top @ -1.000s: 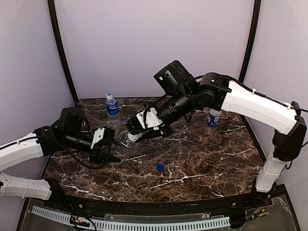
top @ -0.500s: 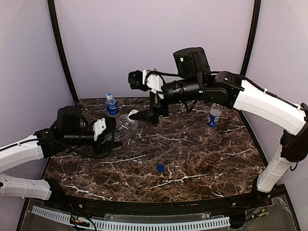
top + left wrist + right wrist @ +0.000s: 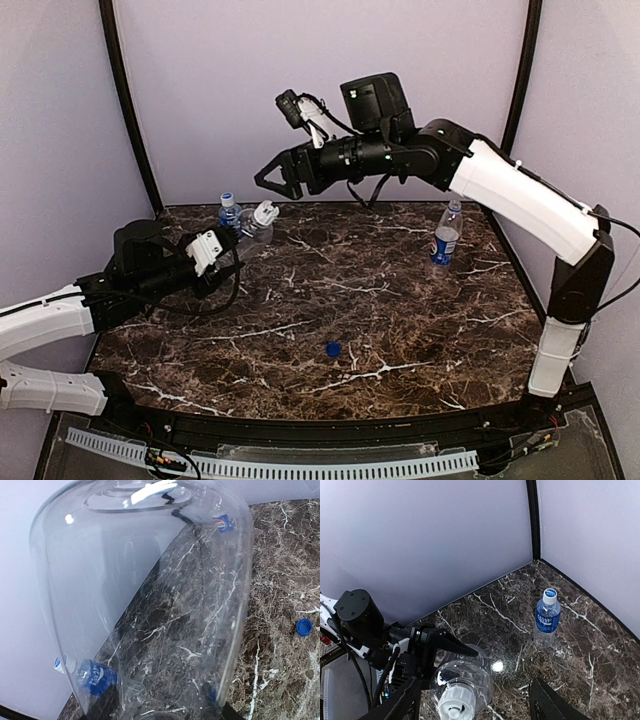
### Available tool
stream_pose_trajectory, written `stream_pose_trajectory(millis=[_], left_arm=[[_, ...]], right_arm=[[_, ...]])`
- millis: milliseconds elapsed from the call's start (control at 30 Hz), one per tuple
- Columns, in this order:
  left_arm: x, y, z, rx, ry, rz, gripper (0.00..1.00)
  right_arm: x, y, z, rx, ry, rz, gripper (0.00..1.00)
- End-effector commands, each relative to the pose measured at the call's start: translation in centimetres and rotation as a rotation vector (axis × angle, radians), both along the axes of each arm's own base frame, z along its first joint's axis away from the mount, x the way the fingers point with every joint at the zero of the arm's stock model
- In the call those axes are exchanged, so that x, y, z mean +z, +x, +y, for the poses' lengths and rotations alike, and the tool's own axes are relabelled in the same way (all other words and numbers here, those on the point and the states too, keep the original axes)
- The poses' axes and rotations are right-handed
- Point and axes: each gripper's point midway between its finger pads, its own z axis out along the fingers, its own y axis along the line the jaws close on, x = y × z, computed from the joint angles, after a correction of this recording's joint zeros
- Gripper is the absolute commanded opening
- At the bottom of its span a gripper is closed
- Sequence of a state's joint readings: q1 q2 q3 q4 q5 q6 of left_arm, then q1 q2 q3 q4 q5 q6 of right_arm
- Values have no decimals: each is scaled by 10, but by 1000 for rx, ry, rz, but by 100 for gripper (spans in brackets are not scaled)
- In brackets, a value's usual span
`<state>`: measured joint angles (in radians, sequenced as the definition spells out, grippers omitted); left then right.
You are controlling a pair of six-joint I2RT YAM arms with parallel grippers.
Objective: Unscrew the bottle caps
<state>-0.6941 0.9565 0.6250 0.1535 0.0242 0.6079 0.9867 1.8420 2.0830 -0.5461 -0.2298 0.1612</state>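
My left gripper (image 3: 232, 258) is shut on the unlabelled clear bottle (image 3: 250, 232) and holds it tilted up, above the table. Its white cap (image 3: 265, 212) is on, facing my right gripper (image 3: 270, 180), which hangs open and empty a little above it. In the right wrist view the cap (image 3: 452, 701) sits between my spread fingers (image 3: 395, 705). The bottle (image 3: 150, 605) fills the left wrist view. The blue-label bottle (image 3: 231, 215) stands capped at the back left. The Pepsi bottle (image 3: 445, 235) stands at the back right. A loose blue cap (image 3: 333, 348) lies on the table.
The dark marble table (image 3: 420, 320) is closed in by lilac walls behind and at both sides. The blue-label bottle (image 3: 547, 617) stands near the back corner. The loose blue cap (image 3: 304, 627) lies in front of the middle.
My left gripper has lifted the clear bottle off the table and tilted it up and back. My right gripper has drawn up and away from the white cap, which stays on.
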Motion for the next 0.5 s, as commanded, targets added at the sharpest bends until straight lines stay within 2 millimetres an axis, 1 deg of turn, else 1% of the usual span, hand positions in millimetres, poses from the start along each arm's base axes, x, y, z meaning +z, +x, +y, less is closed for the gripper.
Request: stream_pose_trajectory(millis=[0,100,333,367,467], left_arm=[[2,6,5,36,9,-41,28],[2,6,6,36,14,-43,28],[2,7,5,36,13,-48,28],[2,7,5,36,13,-50,28],[2,7,6,40,14,-51,28]], right_arm=[[-18,-2,6,-32,-42,107,69],[-27,-7,11,-4,-63,129,66],[-47,-17,19,55,-103,184,63],[-49,-18,20,60,-109,189,60],[-55,-19,21,70,-127,198,46]])
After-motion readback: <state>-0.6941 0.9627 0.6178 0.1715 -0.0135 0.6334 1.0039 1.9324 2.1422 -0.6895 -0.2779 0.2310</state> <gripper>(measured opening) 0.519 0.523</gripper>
